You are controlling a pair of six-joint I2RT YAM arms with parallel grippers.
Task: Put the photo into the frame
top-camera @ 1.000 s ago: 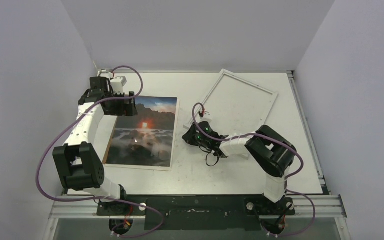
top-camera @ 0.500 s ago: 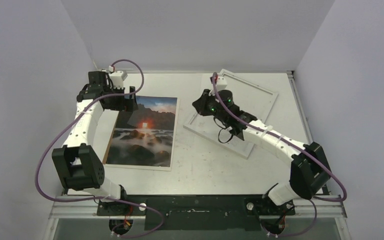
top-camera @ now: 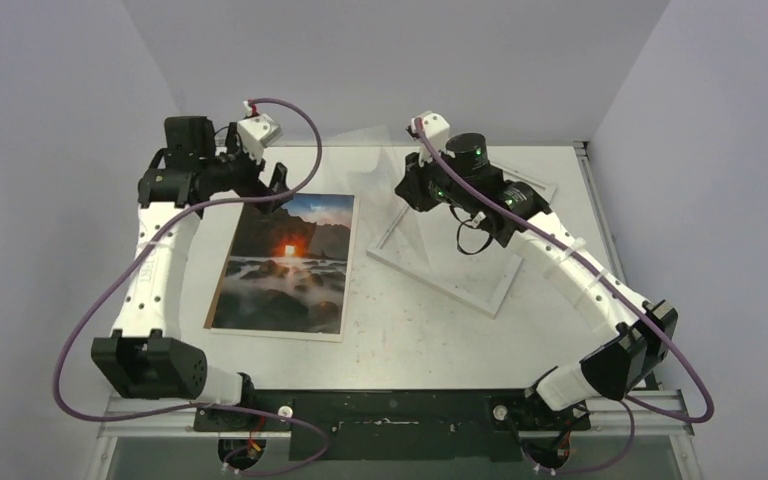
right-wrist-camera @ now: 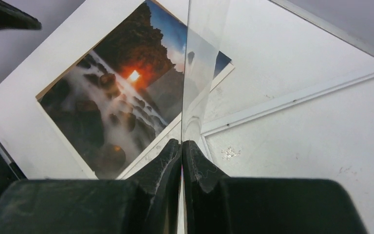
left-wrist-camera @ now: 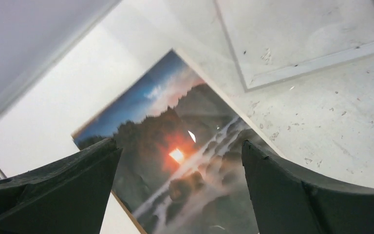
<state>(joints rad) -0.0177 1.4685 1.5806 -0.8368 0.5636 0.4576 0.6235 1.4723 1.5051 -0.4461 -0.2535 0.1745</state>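
Note:
The photo (top-camera: 285, 265) of dark mountains and a red sunset lies flat on the table at left, and shows in both wrist views (left-wrist-camera: 175, 161) (right-wrist-camera: 117, 107). My left gripper (top-camera: 278, 190) (left-wrist-camera: 179, 146) hovers open above the photo's far end, with nothing between its fingers. The white frame (top-camera: 430, 280) (left-wrist-camera: 321, 61) (right-wrist-camera: 292, 97) lies flat to the right of the photo. Above the frame's left corner, my right gripper (top-camera: 407, 190) (right-wrist-camera: 181, 144) is shut on the edge of a clear pane (top-camera: 385, 165) (right-wrist-camera: 199, 63), which it holds up off the table, standing on edge.
A thin tan border (top-camera: 348, 270) shows along the photo's right and near edges. Grey walls enclose the table on three sides. A metal rail (top-camera: 610, 250) runs along the right edge. Purple cables loop off both arms.
The right arm has swung from the table's middle up and back over the frame, and the clear pane now shows in its grip. The left gripper has risen from the photo's far corner.

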